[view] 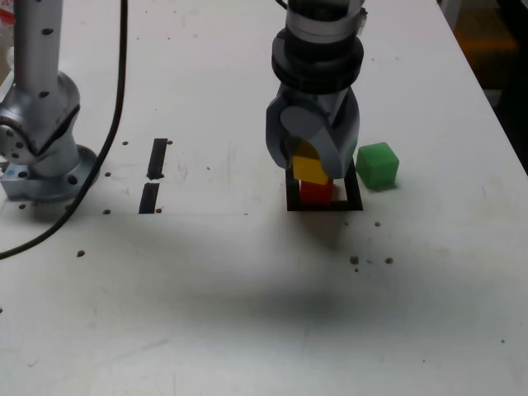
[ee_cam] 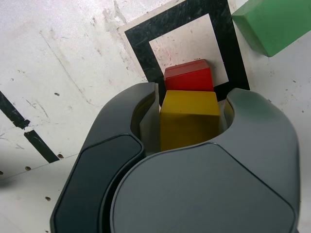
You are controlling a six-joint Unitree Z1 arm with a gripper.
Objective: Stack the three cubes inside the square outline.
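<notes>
So the gripper [ee_cam: 195, 91] is clenched on the yellow cube [ee_cam: 190, 119], one jaw on each side of it, and you can see the cube's top and one side between them in the wrist view. From the exterior view the yellow one hangs over the red cube [ee_cam: 189, 76], hiding part of it. Can't tell from either angle if those two actually touch.

Red is on the table [view: 206, 272], inside the thick black square outline [ee_cam: 233, 48], over toward one side of it, with bare white centre showing next to it. The gripper blocks the far part of the outline in the exterior view.

Green cube [view: 378, 166] is the close neighbour: on the table outside the frame, just off its right side in the exterior view, turned at an angle. It's pretty near the jaws too.

Further out, well apart on the exterior view's left, there are two short black bars [view: 157, 158] end to end, plus small dark holes [view: 81, 253] dotted around the tabletop. Past those, a dark cable [view: 113, 124] curves down in front of a silvery metal joint and base [view: 49, 157].
</notes>
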